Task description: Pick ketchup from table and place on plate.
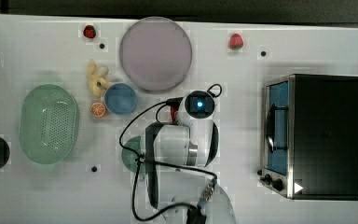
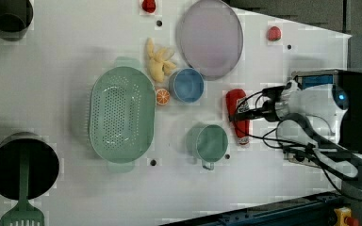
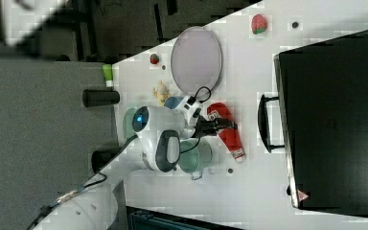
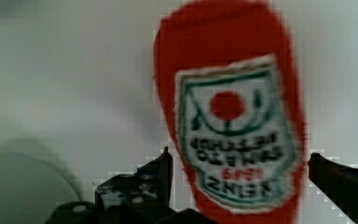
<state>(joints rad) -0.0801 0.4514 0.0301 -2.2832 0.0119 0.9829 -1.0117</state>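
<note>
While the ketchup [image 4: 230, 121] lay flat on the white tabletop [image 2: 56, 94], nothing of the task was finished yet. In the wrist view the red bottle, with its white and green label facing up, sat between the 2 dark fingers [image 4: 161, 170] of the gripper [image 4: 240, 161]. The jaws stood wide, one on each side of the bottle, and they did not seem to press it. So I judged the moment as the approach before the grasp.

In the left view the ketchup [image 2: 238, 115] rested near the middle of the tabletop, beside the green cup [image 2: 210, 142] and not far from the blue bowl [image 2: 186, 85]. The plate [image 2: 209, 37] was only a short gap away from it, close to the tabletop's far edge, and it carried nothing. What was left: closing on the bottle, lifting it, carrying it past the bowl, and setting it down on the plate.
</note>
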